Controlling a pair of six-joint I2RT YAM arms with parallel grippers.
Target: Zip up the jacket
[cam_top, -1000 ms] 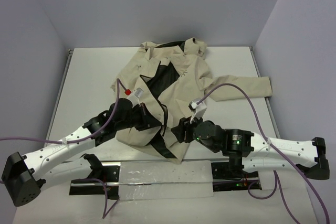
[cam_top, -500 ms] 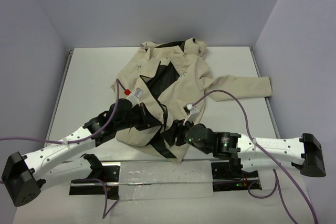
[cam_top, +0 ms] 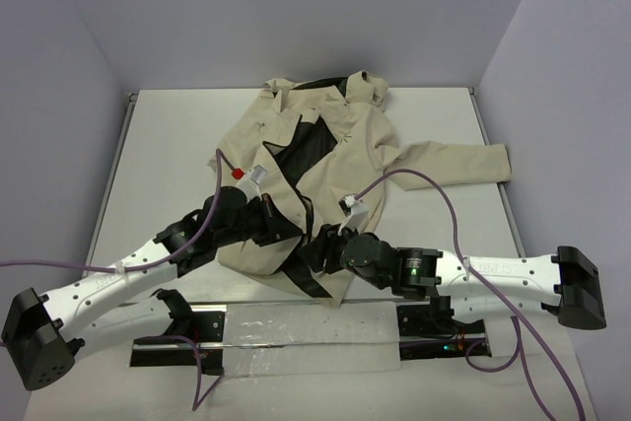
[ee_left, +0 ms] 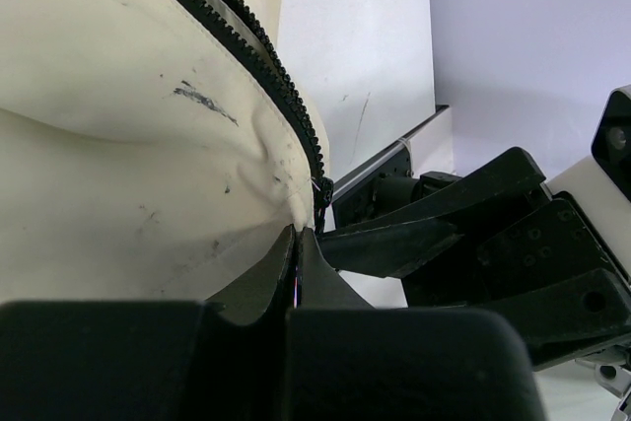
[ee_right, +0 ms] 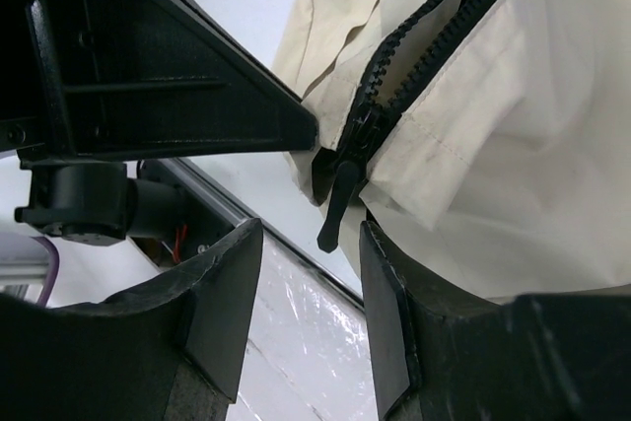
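At the bottom hem of the jacket (cam_top: 340, 145), the left gripper (ee_left: 297, 236) pinches the fabric, while the right gripper (ee_right: 307, 244) stands spread around the dangling zipper pull (ee_right: 338, 202).

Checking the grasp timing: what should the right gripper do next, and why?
Probably close the right gripper on the zipper pull: it hangs between the open jaws, untouched, while the left gripper pinches the jacket hem beside it.
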